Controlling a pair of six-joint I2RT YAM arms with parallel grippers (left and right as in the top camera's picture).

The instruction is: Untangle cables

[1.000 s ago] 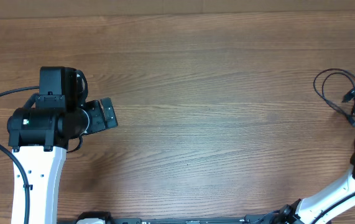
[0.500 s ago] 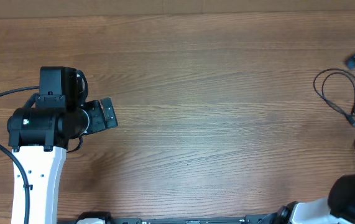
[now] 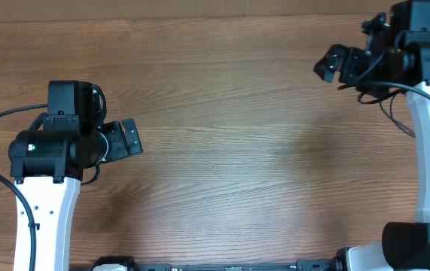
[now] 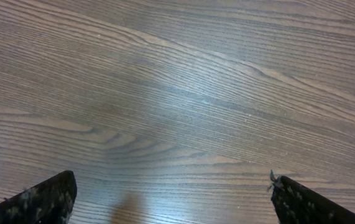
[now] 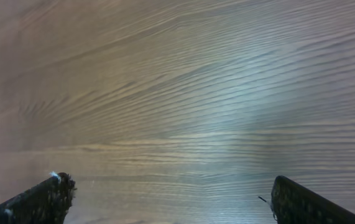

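Presently, the left gripper (image 3: pixel 134 138) is held over the left part of the table (image 3: pixel 237 158), about midway between the table's near and far edges, and is pointed toward the table's middle. Its jaws are spread wide, and nothing is held between them. In the left wrist view, the two dark fingers (image 4: pixel 43 199) are seen at the lower corners, with only the table's wood grain between them.

The right gripper (image 3: pixel 333 66) is positioned over the far right part of the table, close to the far edge, and is pointed toward the table's middle. Its jaws are likewise spread wide, and nothing is gripped. In the right wrist view, the fingers (image 5: pixel 40 200) are shown at the lower corners, and only table surface, slightly blurred, is seen between them.

A short stretch of thin black cable (image 3: pixel 397 123) is seen lying on the table near its right edge, on the near side of the right gripper. The rest of the cable is hidden beneath the white right arm (image 3: pixel 425 150), so its shape, its plugs and any knot cannot be determined. The cable is touched by neither gripper and is separated from the left gripper by most of the table's width.
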